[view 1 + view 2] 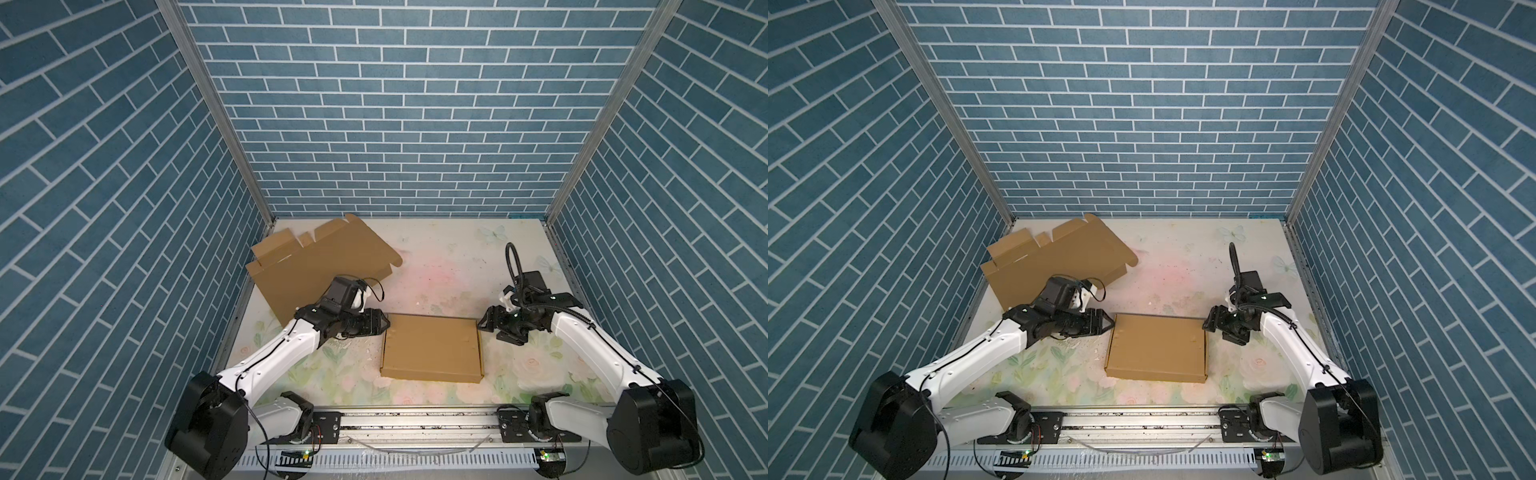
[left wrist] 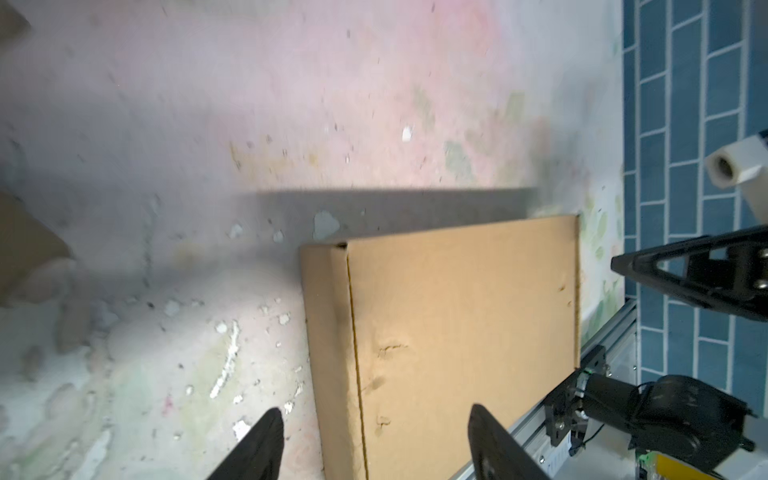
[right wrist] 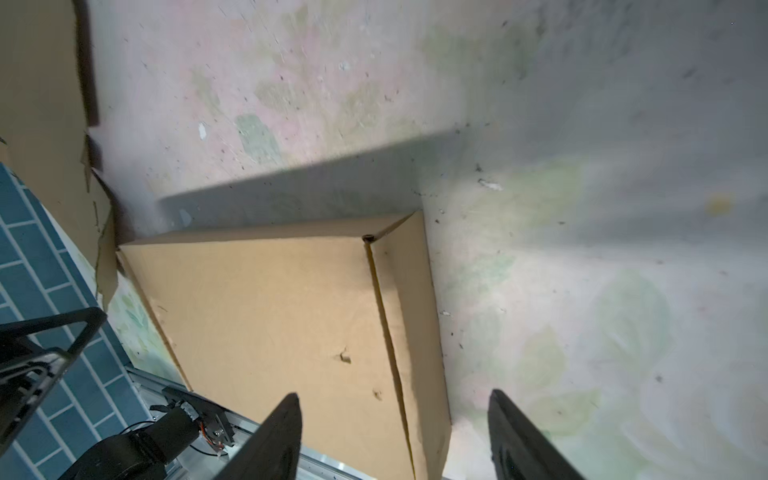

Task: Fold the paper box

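Blue brick walls (image 1: 395,104) | floral tabletop (image 1: 449,270), seemingly chipped | left tool (image 1: 387,325), right tool (image 1: 483,325) spread

Legible text: none. I can read no lettering, number, brand or sign in any view.

Doubtful items:
- Small board (image 1: 550,458) with a green light, on the front rail at 5 o'clock from the paper box (image 1: 432,347): any marking is too small for me to read.
- Yellow patch (image 2: 675,467) on the base hardware in the left wrist view: cut off by the frame edge, so I cannot tell if it carries print.
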You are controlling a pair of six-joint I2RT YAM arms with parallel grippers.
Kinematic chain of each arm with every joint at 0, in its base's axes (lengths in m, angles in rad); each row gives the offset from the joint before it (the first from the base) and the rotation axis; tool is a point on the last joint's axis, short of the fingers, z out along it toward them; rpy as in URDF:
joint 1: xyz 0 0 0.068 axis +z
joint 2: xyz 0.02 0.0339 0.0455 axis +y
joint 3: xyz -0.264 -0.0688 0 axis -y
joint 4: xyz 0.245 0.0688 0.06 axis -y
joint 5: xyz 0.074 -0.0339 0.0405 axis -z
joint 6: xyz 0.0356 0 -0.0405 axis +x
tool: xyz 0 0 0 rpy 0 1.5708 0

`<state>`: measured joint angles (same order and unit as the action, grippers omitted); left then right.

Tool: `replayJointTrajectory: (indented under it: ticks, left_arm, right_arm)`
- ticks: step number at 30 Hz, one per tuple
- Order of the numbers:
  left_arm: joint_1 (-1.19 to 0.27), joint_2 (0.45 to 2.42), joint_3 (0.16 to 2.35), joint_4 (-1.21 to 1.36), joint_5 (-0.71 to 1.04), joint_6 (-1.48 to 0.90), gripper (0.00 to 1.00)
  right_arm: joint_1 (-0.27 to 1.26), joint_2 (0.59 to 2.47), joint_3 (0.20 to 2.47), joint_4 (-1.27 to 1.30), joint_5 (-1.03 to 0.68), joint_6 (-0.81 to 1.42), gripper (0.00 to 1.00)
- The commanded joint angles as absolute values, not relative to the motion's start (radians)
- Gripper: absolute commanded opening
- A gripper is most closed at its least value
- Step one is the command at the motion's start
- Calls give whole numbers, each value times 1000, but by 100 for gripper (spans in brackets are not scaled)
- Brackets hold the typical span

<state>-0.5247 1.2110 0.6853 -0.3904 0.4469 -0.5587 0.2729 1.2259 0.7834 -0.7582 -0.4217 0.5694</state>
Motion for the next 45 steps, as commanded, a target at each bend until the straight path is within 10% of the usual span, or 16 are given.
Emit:
replayJointTrajectory:
  ticks: [1,12,22,34,45]
  left_arm:
    - [-585,1260,659,-341,404,-627,71]
    - [-687,1623,883,-26,461,-739,69]
    - [-701,2184,1577,-51,457,-701,68]
    - [-742,2529,2116,-212,418,-656,69]
    - [-630,2091,1712,-310,273,-358,78]
  right_arm:
    - [320,1305,746,-594,-422,672,70]
    - [167,1534,922,-480,-461,623,61]
    - [-73,1951,1381,-537,-267,513,58]
    - [-129,2092,1833,-789,133,343,88]
    - [143,1845,1634,-670,58,511,69]
